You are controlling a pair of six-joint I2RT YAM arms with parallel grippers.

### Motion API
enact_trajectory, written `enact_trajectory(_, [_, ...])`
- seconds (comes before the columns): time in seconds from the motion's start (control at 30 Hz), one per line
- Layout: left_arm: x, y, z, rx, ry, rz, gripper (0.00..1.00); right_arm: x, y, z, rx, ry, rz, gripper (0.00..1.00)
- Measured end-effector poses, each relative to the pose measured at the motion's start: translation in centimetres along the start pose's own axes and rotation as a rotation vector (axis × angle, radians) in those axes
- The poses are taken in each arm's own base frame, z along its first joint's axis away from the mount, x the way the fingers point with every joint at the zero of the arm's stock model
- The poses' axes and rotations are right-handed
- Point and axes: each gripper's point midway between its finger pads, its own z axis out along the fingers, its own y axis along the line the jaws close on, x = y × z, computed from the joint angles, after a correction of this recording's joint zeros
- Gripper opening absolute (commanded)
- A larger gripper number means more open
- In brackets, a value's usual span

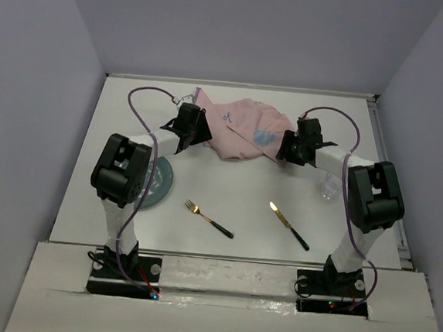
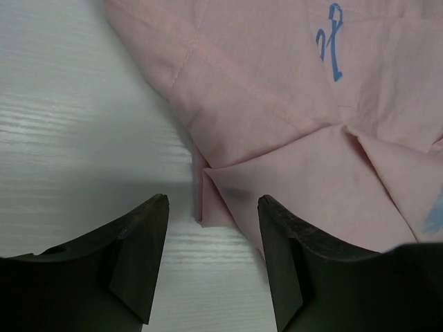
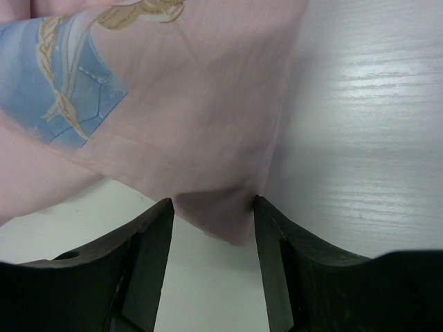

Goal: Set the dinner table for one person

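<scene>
A crumpled pink cloth [image 1: 236, 128] with blue print lies at the back middle of the white dinner table [image 1: 242, 195]. My left gripper [image 1: 195, 136] is at the cloth's left edge. In the left wrist view the gripper [image 2: 213, 202] is open, and a folded corner of the cloth [image 2: 291, 104] reaches into the gap. My right gripper [image 1: 285, 150] is at the cloth's right edge. In the right wrist view the gripper [image 3: 213, 204] is open, and a corner of the cloth [image 3: 173, 104] lies between the fingertips.
A greenish plate [image 1: 158, 182] lies at the left, partly hidden by the left arm. A gold fork with a black handle [image 1: 209, 219] and a matching knife [image 1: 290, 225] lie near the front. A clear glass [image 1: 328, 189] stands by the right arm.
</scene>
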Motion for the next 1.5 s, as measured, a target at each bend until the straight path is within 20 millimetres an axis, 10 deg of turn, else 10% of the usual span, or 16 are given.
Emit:
enact_trajectory(0.27, [0.6,-0.7,3.3,0.023,0.022,-0.013,0.63,0.0,-0.1,0.6,0.005,0.006,-0.001,0.49])
enact_trajectory(0.57, [0.3,-2.0,3.8,0.076,0.019,-0.033,0.00,0.2,-0.2,1.3,0.012,0.013,-0.002,0.00])
enact_trajectory(0.87, [-1.2,-2.1,3.2,0.055,-0.024,0.007,0.00,-1.8,0.3,0.0,0.003,-0.052,-0.008,0.00])
enact_trajectory(1.03, [-9.6,-5.7,-1.1,0.054,-0.213,0.092,0.00,-8.6,3.7,-5.0,-0.089,-0.229,-0.048,0.00])
enact_trajectory(1.2, [-23.3,-12.3,-11.7,0.132,-0.560,0.122,0.00,-21.0,9.3,-15.5,-0.214,-0.563,-0.128,0.00])
enact_trajectory(1.3, [-29.2,-14.5,-19.3,0.167,-0.752,0.111,0.21,-26.8,12.0,-22.7,-0.274,-0.758,-0.182,0.00])
enact_trajectory(1.33, [-30.0,-14.4,-21.2,0.165,-0.792,0.103,0.43,-27.7,12.7,-24.9,-0.297,-0.809,-0.206,0.00])
enact_trajectory(1.5, [-27.4,-10.1,-24.8,0.111,-0.868,0.040,0.99,-24.1,13.3,-28.1,-0.407,-0.840,-0.294,0.00])
